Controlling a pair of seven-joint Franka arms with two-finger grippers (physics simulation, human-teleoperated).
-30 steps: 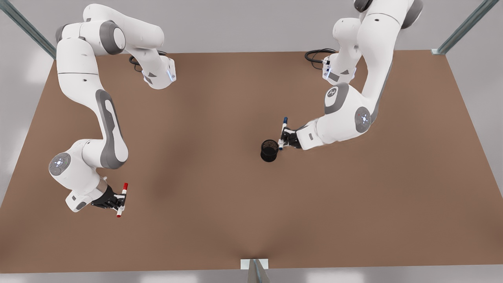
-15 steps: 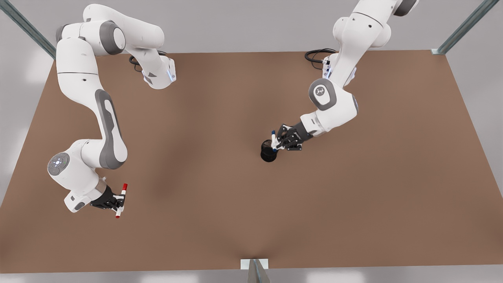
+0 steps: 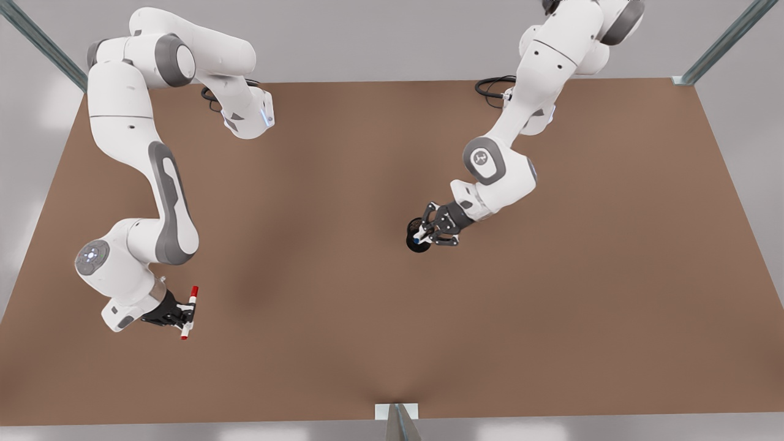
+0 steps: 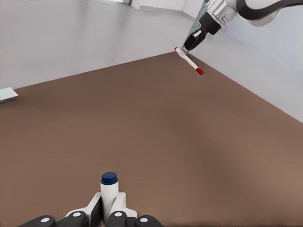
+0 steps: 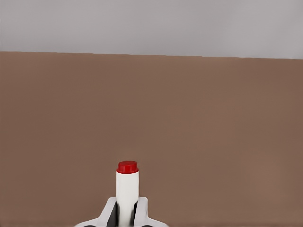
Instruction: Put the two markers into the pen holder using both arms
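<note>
Now your left end effector (image 3: 422, 234), clamped on the blue marker (image 4: 109, 188), has swung over the pen holder (image 3: 416, 240), so release looks close. Your right end effector (image 3: 185, 314) waits far off over the desk (image 3: 551, 318), gripping the red marker (image 3: 189, 311); nothing blocks either path.
</note>
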